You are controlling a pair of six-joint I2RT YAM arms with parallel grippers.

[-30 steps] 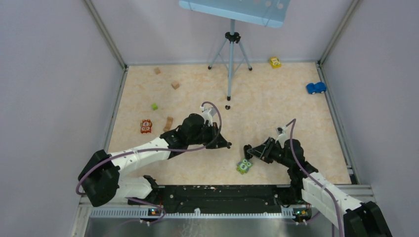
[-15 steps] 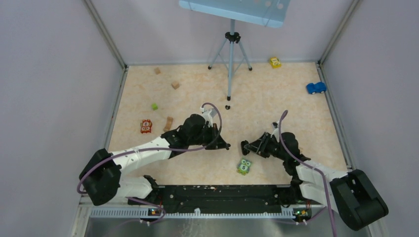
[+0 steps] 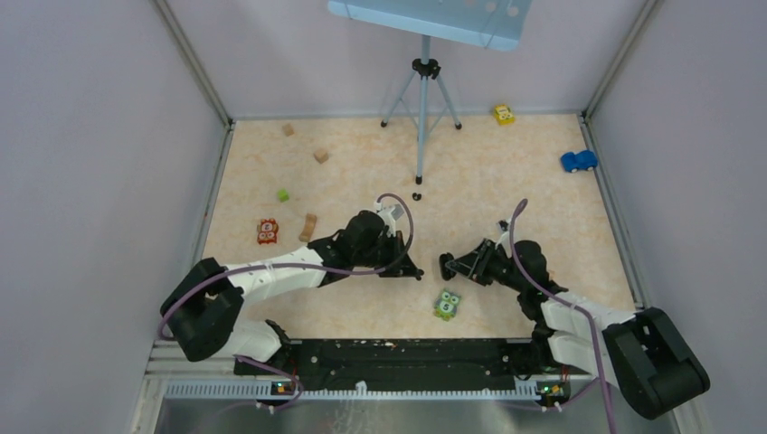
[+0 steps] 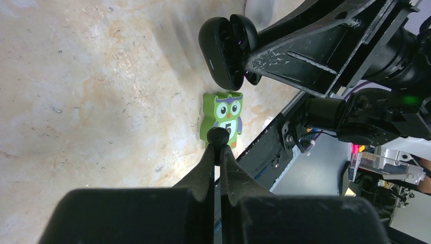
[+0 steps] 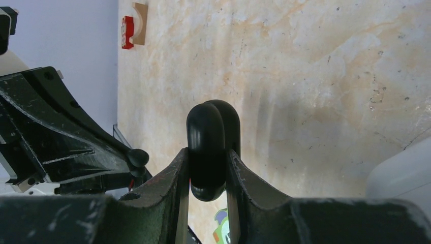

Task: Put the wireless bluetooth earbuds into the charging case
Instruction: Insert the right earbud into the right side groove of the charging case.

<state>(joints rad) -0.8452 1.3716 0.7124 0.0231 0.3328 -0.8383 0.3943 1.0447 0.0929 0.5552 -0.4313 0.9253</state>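
The right claw (image 5: pixel 208 160) is closed partway on a black pebble-shaped plastic charging case (image 5: pixel 213 127). It holds the case edge-up above the beige marbled tabletop (image 3: pixel 506 181), around the middle and toward the near edge. Facing it, the left claw (image 4: pixel 218 148) is pinched tight on a tiny rounded black earbud (image 4: pixel 219 135) at its tips, near the case but apart from it. A green owl-shaped block (image 4: pixel 222 114) lies flat just nearer the near edge.

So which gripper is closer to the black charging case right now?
Right. The right gripper is clamped on the black charging case; the left gripper, pinching a small black earbud, hovers just left of the case without touching it.
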